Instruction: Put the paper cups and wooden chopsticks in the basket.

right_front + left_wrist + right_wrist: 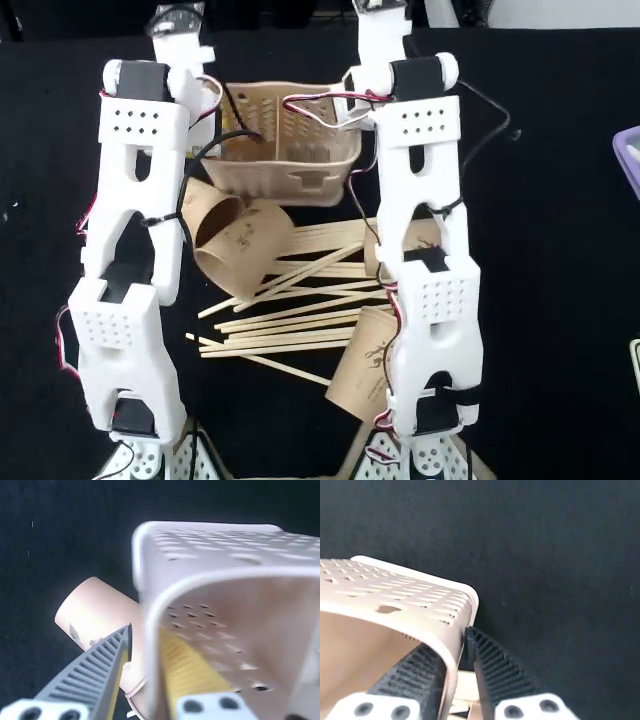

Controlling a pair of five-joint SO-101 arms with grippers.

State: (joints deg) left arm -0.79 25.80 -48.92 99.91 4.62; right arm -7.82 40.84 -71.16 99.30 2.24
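The beige perforated basket (290,160) stands at the far middle of the black table. My left gripper (147,632) straddles one side wall of the basket (220,580), slightly open, with a grey finger outside and a yellow one inside. A brown paper cup (92,610) lies just outside that wall. My right gripper (451,642) is shut on the opposite wall of the basket (395,597) near a corner. In the high view, two paper cups (235,235) lie on their sides in front of the basket and a third cup (363,365) lies nearer. Several wooden chopsticks (300,310) are scattered between them.
Both white arms stretch from the near edge to the basket, the left arm (130,250) and the right arm (430,250) flanking the chopsticks. A purple object (630,155) sits at the far right edge. Black cloth lies open on the right.
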